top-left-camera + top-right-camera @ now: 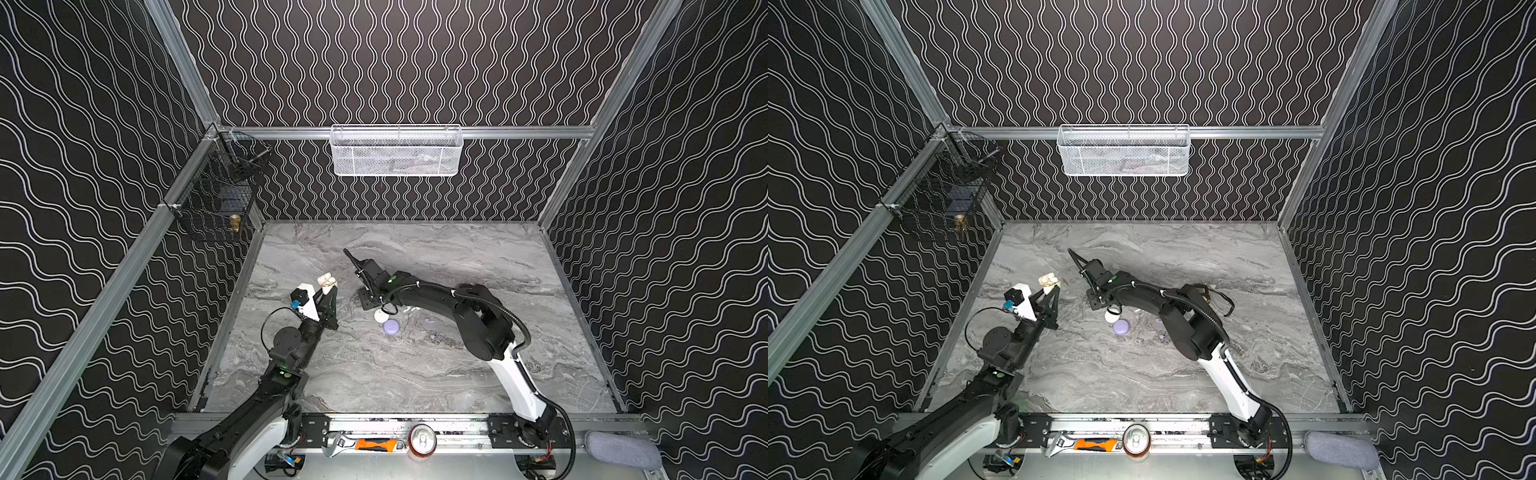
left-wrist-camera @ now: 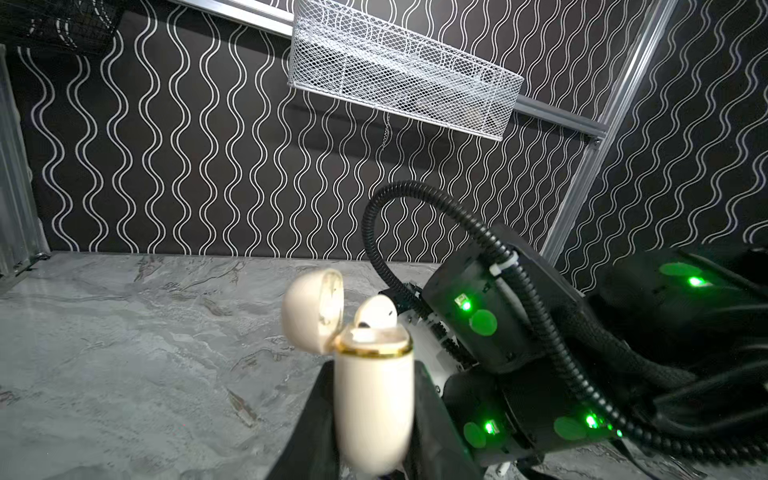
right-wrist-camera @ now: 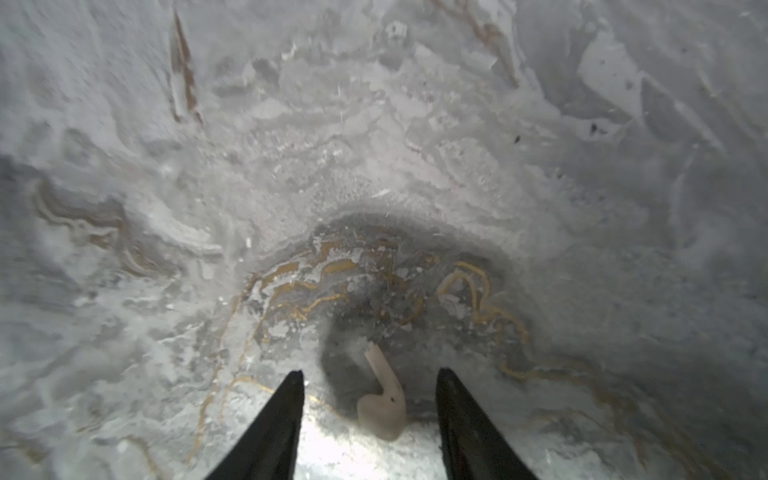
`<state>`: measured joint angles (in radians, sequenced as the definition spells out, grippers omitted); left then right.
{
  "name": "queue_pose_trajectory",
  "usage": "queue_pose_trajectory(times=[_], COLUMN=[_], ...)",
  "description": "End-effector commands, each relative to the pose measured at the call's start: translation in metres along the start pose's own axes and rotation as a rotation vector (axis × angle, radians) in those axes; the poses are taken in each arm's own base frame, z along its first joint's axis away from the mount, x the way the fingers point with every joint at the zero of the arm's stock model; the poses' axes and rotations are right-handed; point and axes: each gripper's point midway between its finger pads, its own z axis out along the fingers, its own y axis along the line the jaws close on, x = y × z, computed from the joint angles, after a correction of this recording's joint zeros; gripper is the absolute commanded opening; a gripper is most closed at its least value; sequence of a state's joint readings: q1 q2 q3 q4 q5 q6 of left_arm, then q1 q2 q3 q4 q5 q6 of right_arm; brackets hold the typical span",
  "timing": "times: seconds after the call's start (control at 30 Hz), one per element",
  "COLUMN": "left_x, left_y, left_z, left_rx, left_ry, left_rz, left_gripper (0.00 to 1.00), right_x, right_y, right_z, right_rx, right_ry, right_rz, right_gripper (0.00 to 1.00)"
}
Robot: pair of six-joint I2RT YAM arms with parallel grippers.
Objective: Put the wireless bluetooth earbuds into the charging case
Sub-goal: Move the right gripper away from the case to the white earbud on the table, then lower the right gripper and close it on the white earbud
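1. Grey marble tabletop (image 1: 415, 374) is boxed in by black walls with white wavy lines. A white mesh basket (image 1: 395, 151) hangs on the back rail and a black wire basket (image 1: 216, 199) on the left wall.
2. Near mid-table a white round case (image 1: 380, 316) and a lilac case (image 1: 391, 327) lie touching, partly under the right arm. A lilac earbud (image 1: 428, 321) lies near them.
3. A wrench (image 1: 345, 444) and a drink can (image 1: 422, 440) sit on the front rail, off the marble.
4. The left gripper (image 1: 327, 293) is clamped on the cream charging case (image 2: 374, 399), holding it upright above the table. Its lid (image 2: 313, 311) is swung open, and a seated earbud (image 2: 376, 311) pokes up from one socket.
5. In the left wrist view, the right arm's wrist crowds in just beside the held case.
6. The right gripper (image 3: 370, 371) points down at the marble with its jaws moderately apart. A loose cream earbud (image 3: 384, 409) lies on the table between them, touching neither finger.
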<state>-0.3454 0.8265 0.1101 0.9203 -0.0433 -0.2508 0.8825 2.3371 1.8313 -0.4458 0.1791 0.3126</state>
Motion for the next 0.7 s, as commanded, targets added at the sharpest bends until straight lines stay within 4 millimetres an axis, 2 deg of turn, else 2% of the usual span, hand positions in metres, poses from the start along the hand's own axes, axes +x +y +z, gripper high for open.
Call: queue_pose_trajectory(times=[0.0,0.47,0.67], left_x=[-0.005,-0.008,-0.011], left_y=[0.0,-0.001,-0.001], left_z=[0.0,-0.001,-0.002], left_rx=[-0.005,-0.001,0.0], left_ry=[-0.018,-0.026,-0.034], left_rz=[0.021,0.022,0.025], left_gripper=[0.0,0.0,0.0], right_x=[0.008,0.036,0.037], right_y=[-0.02,-0.052,-0.067], right_z=[0.002,-0.022,-0.024], right_rx=[0.112,0.207,0.211], right_ry=[0.021,0.027,0.024], right_rz=[-0.019,-0.031,-0.004], right_gripper=[0.52,0.52,0.51])
